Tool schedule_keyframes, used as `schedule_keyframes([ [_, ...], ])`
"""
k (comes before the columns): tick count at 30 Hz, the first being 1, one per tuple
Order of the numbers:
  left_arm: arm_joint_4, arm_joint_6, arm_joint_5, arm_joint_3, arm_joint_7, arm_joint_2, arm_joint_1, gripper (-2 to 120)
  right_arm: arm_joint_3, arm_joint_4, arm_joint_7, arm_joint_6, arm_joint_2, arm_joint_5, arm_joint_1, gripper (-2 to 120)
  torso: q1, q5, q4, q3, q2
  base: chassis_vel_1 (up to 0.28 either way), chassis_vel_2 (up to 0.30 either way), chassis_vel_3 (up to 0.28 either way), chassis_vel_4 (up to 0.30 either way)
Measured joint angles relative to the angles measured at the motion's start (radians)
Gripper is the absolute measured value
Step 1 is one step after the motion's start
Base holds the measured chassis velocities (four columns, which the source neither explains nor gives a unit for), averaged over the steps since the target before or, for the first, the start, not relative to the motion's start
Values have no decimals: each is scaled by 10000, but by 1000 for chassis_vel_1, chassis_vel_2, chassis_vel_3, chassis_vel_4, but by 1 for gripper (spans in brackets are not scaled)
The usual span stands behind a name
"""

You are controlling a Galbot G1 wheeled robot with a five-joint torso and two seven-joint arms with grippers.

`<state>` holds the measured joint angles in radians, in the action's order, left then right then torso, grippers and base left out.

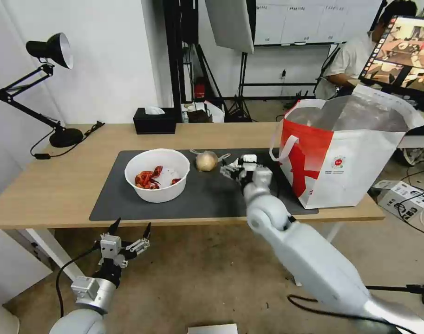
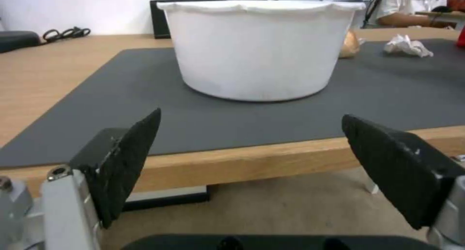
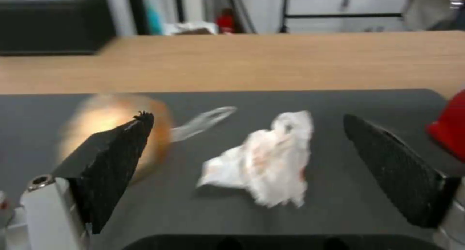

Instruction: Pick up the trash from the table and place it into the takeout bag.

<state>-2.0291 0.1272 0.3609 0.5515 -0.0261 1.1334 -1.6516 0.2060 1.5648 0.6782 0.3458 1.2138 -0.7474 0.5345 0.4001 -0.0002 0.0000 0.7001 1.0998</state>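
Note:
The white bowl (image 1: 157, 175) (image 2: 261, 50) with red shells stands on the left part of the dark mat (image 1: 212, 195) on the table (image 1: 58, 185). To its right lies the clear-wrapped tan lump (image 1: 206, 161) (image 3: 111, 123). My right gripper (image 1: 237, 166) (image 3: 246, 117) hovers open low over the mat, with the crumpled white tissue (image 3: 264, 159) (image 2: 407, 45) lying between and just beyond its fingers. The red-and-white takeout bag (image 1: 346, 153) stands open at the table's right end. My left gripper (image 1: 131, 226) (image 2: 251, 115) is open below the table's front edge, facing the bowl.
A black tissue box (image 1: 154, 120) (image 3: 53, 23) sits at the table's back edge. A black desk lamp (image 1: 49, 83) stands at the back left with its cord on the wood. The bag's red corner (image 3: 448, 130) is close beside my right gripper.

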Motion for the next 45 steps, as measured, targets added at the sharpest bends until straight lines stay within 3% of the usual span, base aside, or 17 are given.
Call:
schedule_keyframes([
  [4,-105,-6,34,29,0,6,-67,100,98,-1199,179,156,442,71,-662,100,0,0,1,0,0,0,0,0,0],
  [12,-247,-7,20,150,-1,115,-362,100,64,-3035,-462,165,918,30,-1252,100,0,1,0,-1,1,0,0,0,0],
  [26,-379,2,40,238,2,78,-491,100,28,-3405,-555,269,1240,32,-1231,100,-1,1,0,-1,2,0,0,0,0],
  [39,-510,2,-26,171,13,145,-601,100,6,-3556,-460,358,1388,-150,-1181,61,-1,2,0,-1,2,0,0,0,0],
  [45,-509,2,-64,140,21,173,-624,100,1,-3496,-458,301,1405,-134,-1117,34,-1,2,-1,-1,2,0,0,0,0],
])
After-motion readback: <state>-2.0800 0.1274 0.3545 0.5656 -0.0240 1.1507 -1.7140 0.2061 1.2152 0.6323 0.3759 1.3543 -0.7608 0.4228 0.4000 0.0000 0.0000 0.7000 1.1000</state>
